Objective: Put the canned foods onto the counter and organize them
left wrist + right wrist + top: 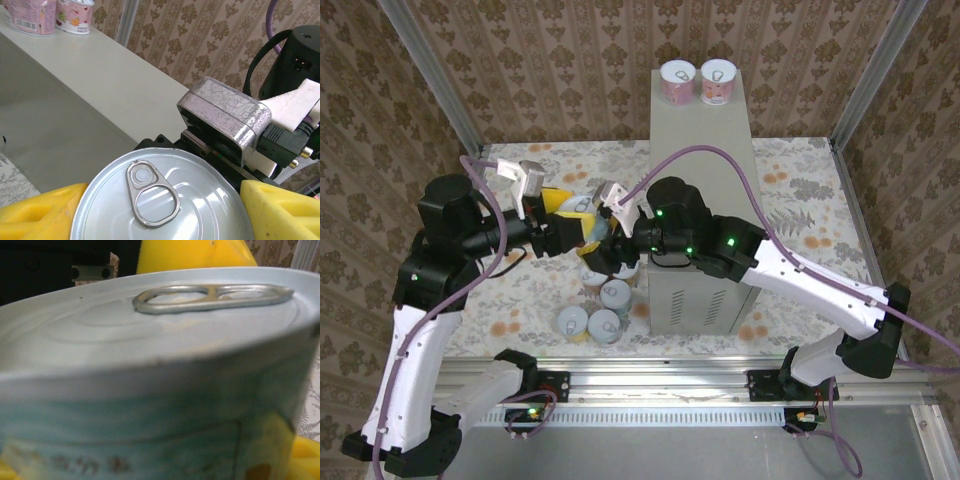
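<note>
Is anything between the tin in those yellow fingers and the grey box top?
Yes: the right arm lies across the counter's near end, beside the held tin. Beyond, the top is bare up to two tins.

1. Left arm (412,345), right arm (815,282): white links, black joints.
2. Purple cable (705,150) looped along each.
3. Green LEDs (732,242) lit on right arm.
4. Left hand (160,215): chunky yellow fingers (282,210).
5. Right wrist: scuffed silver camera box (225,112) on white bracket.
</note>
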